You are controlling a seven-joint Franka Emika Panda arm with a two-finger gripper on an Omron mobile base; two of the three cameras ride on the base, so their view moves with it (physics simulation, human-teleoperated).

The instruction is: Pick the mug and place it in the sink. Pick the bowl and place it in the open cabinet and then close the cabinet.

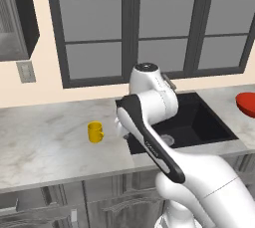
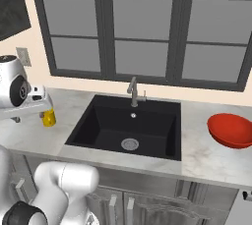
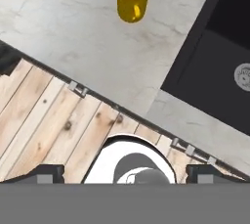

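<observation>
Nothing is done yet: the yellow mug stands left of the sink, the red bowl right of it, and the gripper is spread wide, empty.

The arm rose from the lower right, folded at centre frame; gripper jaws stood wide apart

Mug left of sink, bowl right of it, all at the counter.
The mug stood upright on the counter, near the left of the sink. The bowl sat on the counter well right of it. The faucet rose behind the basin, below the window.
</observation>
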